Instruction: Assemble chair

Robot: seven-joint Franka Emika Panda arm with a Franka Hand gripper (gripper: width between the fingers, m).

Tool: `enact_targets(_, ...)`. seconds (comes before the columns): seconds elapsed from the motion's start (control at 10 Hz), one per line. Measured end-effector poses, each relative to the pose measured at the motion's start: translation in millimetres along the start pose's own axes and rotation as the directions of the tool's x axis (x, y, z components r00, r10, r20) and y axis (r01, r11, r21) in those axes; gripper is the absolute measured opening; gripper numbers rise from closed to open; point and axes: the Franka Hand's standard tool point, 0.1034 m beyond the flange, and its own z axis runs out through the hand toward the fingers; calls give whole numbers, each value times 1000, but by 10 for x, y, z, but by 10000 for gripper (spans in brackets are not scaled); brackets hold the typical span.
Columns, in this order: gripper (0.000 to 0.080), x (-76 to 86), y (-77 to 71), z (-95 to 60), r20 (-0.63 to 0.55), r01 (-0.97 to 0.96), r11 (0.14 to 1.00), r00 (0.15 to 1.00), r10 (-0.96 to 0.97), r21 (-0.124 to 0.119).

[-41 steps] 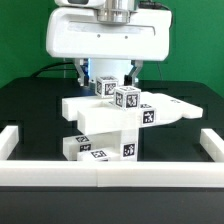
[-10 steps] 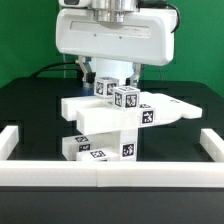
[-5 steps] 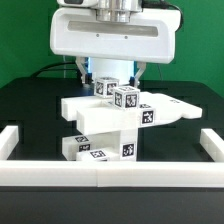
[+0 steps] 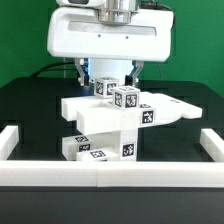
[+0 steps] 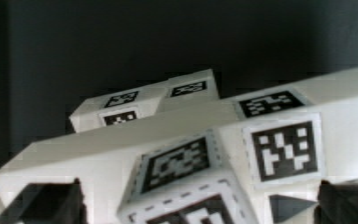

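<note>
Assembly looks well along: your chair (image 4: 112,122) stands stacked mid-tabletop (image 4: 30,105), just behind the white border rail (image 4: 110,176). Your pincer (image 4: 108,78) hangs over its topmost tagged blocks, jaws apart, holding nothing. Next, I'd judge, close on the rear tagged block.

Bright, even light from overhead in the exterior view, and the white chair (image 4: 110,125) nearly blows out against the black desk (image 4: 30,100). Shadows there are soft. The wrist view runs dim, grainy and blurred up close.
</note>
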Motion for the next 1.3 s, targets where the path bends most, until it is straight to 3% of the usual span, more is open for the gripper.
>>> enact_targets(0.3, 649, -7, 22, 1, 3, 124, 992, 992, -124, -4)
enact_targets(0.5, 385, -8, 23, 1, 3, 119, 993, 993, -119, -4)
enact_targets(0.6, 385, -7, 24, 0, 3, 113, 994, 994, -113, -4)
enact_targets(0.7, 285, -7, 24, 1, 3, 92, 996, 996, -92, -5)
enact_targets(0.8, 285, -8, 24, 1, 3, 91, 996, 996, -91, -5)
enact_targets(1.0, 285, -6, 18, 3, 2, -91, 996, 996, 91, -2)
enact_targets(1.3, 287, -7, 8, 5, 3, -399, 917, 917, 399, 0)
